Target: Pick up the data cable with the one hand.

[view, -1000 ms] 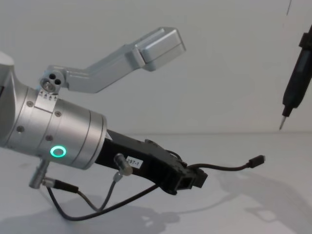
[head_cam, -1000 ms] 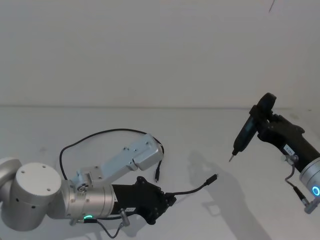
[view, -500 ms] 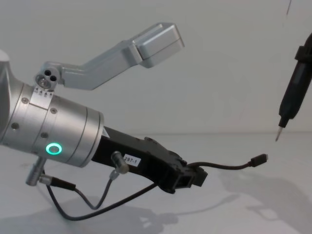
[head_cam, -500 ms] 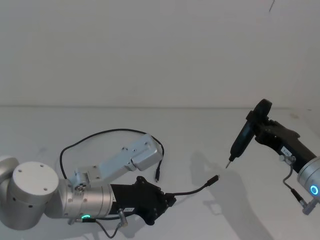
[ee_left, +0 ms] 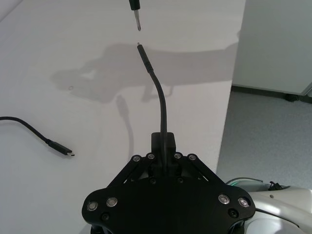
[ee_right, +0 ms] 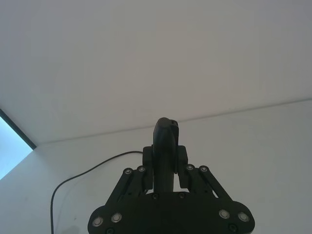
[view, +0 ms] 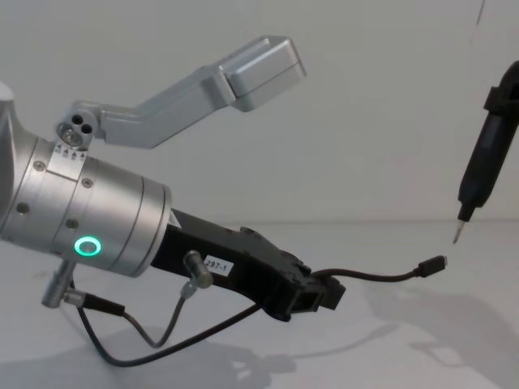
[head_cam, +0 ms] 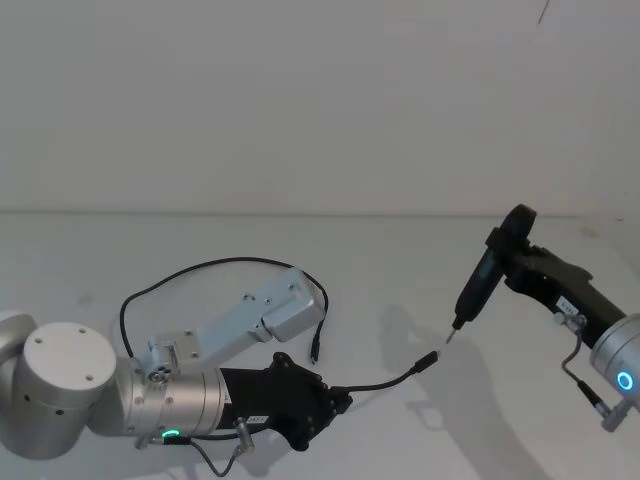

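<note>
Left gripper [head_cam: 335, 402] low at 6 o'clock, fingers clamped on data cable [head_cam: 385, 381], plug end jutting toward 3 o'clock, presented clear of table. Right gripper [ee_right: 165, 146] clamps pen-like tool [head_cam: 478, 285], tip just above plug, probably lining up.

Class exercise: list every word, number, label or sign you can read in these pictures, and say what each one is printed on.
"297-1": small white label on the side of the left gripper, read in the chest view; the first digits are faint.
A small white label on the right gripper in the head view: too small to read.
Three tiny marks on the left wrist bracket in the chest view: too small to read.
</note>
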You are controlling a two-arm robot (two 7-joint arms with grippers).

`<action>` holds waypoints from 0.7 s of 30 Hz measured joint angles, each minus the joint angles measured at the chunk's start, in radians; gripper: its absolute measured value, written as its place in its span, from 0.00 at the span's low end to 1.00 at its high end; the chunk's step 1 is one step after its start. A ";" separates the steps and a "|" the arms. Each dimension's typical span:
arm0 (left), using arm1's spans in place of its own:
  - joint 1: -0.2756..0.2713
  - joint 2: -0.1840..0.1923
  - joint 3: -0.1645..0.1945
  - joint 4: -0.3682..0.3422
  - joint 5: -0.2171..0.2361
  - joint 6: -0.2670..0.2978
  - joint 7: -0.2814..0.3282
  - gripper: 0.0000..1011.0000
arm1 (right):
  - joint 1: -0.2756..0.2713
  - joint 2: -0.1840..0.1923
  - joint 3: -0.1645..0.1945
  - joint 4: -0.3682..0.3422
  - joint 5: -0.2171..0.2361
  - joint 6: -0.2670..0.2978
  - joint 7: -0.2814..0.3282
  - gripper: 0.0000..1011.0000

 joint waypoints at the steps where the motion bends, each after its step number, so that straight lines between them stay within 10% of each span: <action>1: 0.000 0.000 0.000 0.000 0.000 0.000 0.000 0.04 | 0.000 0.001 -0.001 0.001 0.003 0.002 0.000 0.28; 21: 0.000 0.002 0.000 -0.001 0.000 -0.001 -0.002 0.04 | 0.007 0.009 -0.011 0.022 0.028 0.007 -0.007 0.28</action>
